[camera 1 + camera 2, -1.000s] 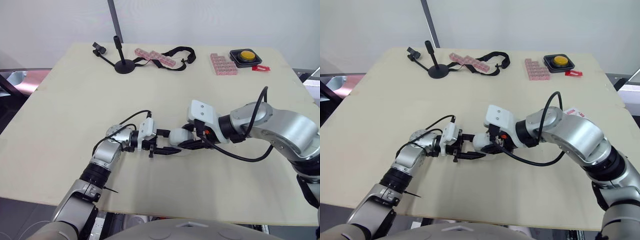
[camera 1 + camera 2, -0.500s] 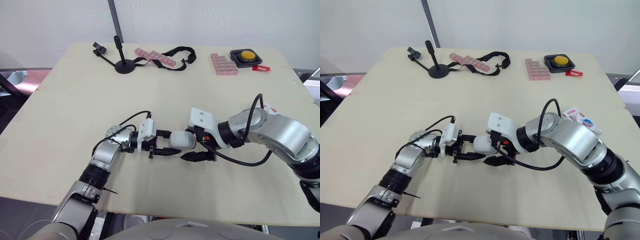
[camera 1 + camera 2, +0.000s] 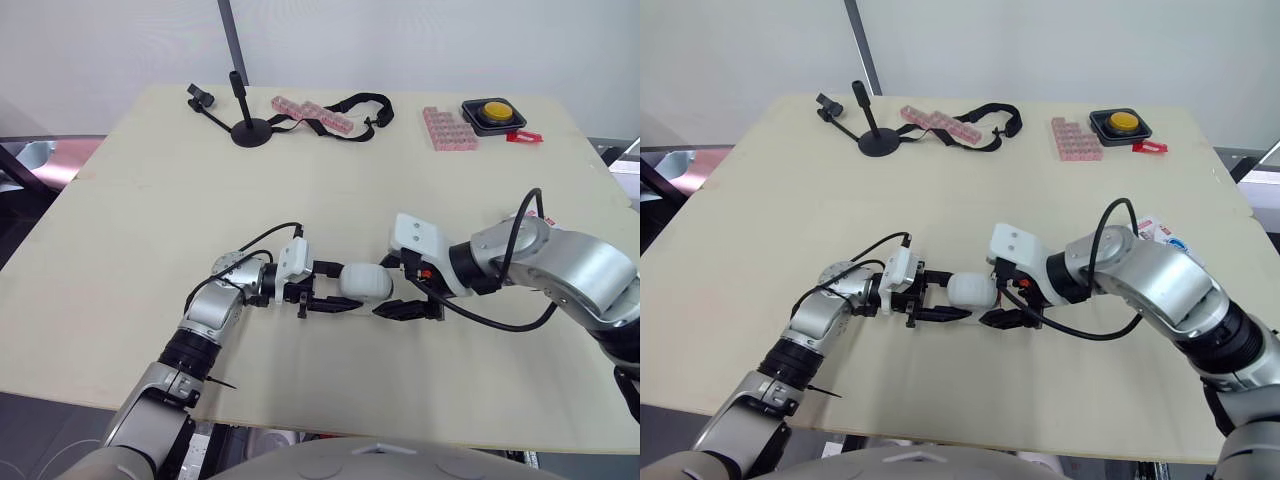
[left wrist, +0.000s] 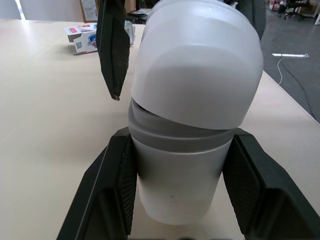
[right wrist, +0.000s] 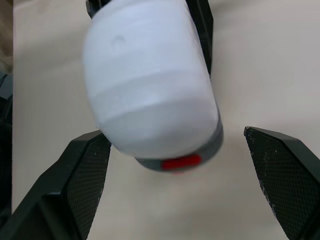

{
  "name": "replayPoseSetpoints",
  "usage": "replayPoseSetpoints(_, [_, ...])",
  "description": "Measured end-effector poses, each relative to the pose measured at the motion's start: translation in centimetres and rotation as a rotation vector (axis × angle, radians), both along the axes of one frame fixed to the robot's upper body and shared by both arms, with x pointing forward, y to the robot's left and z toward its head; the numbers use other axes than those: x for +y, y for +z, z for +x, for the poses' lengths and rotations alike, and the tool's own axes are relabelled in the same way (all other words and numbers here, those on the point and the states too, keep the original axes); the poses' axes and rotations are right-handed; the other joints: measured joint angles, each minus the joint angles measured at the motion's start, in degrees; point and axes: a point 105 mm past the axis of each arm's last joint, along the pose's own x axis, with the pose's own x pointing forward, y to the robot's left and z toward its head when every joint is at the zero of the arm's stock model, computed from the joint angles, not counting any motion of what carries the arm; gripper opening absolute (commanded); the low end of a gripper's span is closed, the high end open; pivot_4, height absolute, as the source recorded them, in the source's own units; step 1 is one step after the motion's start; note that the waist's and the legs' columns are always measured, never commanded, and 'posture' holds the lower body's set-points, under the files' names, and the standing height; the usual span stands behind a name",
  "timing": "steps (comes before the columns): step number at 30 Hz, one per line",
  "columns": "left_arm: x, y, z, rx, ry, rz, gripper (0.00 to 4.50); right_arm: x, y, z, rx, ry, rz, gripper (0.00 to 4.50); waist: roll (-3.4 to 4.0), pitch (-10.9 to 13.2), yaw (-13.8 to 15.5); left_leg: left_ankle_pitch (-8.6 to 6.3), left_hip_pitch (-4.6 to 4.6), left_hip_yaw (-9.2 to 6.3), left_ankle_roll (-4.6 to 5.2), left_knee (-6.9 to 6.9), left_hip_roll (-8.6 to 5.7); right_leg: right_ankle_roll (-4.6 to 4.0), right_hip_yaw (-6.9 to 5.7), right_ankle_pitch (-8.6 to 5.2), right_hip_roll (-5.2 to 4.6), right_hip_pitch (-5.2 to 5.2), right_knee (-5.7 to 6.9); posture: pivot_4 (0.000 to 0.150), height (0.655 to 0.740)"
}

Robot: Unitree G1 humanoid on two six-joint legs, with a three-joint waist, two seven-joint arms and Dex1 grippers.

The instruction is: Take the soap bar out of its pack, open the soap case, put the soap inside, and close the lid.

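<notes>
A big tan table has a white case held up above it near the middle. The left gripper squeezes the case from both sides, down by its grey rim. The lid sits crooked, up a bit on one side. The right gripper is spread wide, with one finger on each side of the case, not touching it. The small soap pack lies near the table's right edge, behind the right arm.
</notes>
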Motion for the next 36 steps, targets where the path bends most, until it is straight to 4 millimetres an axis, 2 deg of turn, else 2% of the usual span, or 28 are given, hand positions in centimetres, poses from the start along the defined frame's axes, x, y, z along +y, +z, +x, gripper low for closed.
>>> replayPoseSetpoints(5, [-0.1, 0.0, -0.1, 0.004, -0.004, -0.001, 1.92, -1.6, -0.8, -0.4, 0.031, -0.037, -0.029, 4.47, 0.0, 0.0, 0.26, 0.0, -0.02, 0.0, 0.0, 0.0, 0.0, 0.0, 0.0, 0.0, 0.0, 0.0, -0.02, 0.15, 0.74])
replayPoseSetpoints(11, [-0.1, 0.0, -0.1, 0.005, -0.008, 0.0, 1.92, -5.6, -2.3, -1.2, 0.063, -0.097, -0.115, 4.47, 0.0, 0.0, 0.42, -0.01, -0.07, 0.0, 0.0, 0.0, 0.0, 0.0, 0.01, 0.0, -0.02, 0.0, -0.07, 0.15, 0.74])
replayPoseSetpoints(15, [-0.1, 0.0, -0.1, 0.004, -0.014, 0.003, 1.92, -7.6, -2.2, -0.5, -0.003, -0.111, -0.073, 4.47, 0.0, 0.0, 0.14, -0.02, -0.14, 0.02, -0.01, -0.01, 0.01, 0.0, 0.04, 0.0, -0.04, 0.01, -0.08, 0.15, 0.74])
replayPoseSetpoints(19, [-0.1, 0.0, -0.1, 0.005, -0.018, 0.003, 1.92, -8.9, -1.4, 0.0, -0.088, -0.081, 0.045, 3.33, -0.01, 0.0, 0.01, -0.02, -0.17, 0.02, 0.01, 0.0, 0.01, -0.01, 0.03, 0.0, -0.04, 0.0, -0.06, 0.15, 0.74])
replayPoseSetpoints(24, [-0.1, 0.0, -0.1, 0.004, -0.019, 0.005, 1.92, -8.1, 0.1, -0.4, -0.177, -0.022, 0.298, 1.64, -0.01, 0.0, -0.39, -0.02, -0.18, 0.02, 0.05, 0.04, 0.01, -0.01, 0.0, -0.01, -0.05, 0.0, -0.01, 0.15, 0.74])
replayPoseSetpoints(29, [-0.1, 0.0, -0.1, 0.003, -0.019, 0.006, 1.92, -7.8, 0.7, -0.7, -0.268, -0.006, 0.469, 0.02, 0.02, -0.01, -0.66, -0.04, -0.17, 0.01, 0.11, 0.11, -0.01, -0.02, -0.02, -0.01, -0.1, 0.0, 0.0, 0.15, 0.74])
replayPoseSetpoints(32, [-0.1, 0.0, -0.1, 0.003, -0.019, 0.008, 1.92, -7.8, 1.6, -0.7, -0.321, -0.012, 0.546, 0.02, 0.02, -0.01, -0.95, -0.04, -0.16, 0.01, 0.13, 0.15, -0.01, -0.02, -0.02, -0.01, -0.11, 0.0, -0.01, 0.15, 0.74])
replayPoseSetpoints(36, [0.0, -0.1, -0.1, 0.002, -0.018, 0.011, 1.92, -6.3, 2.2, -1.7, -0.355, 0.039, 0.602, 0.02, 0.03, -0.02, -1.19, -0.03, -0.14, 0.0, 0.13, 0.15, 0.0, -0.02, -0.03, -0.01, -0.1, 0.0, -0.03, 0.15, 0.74])
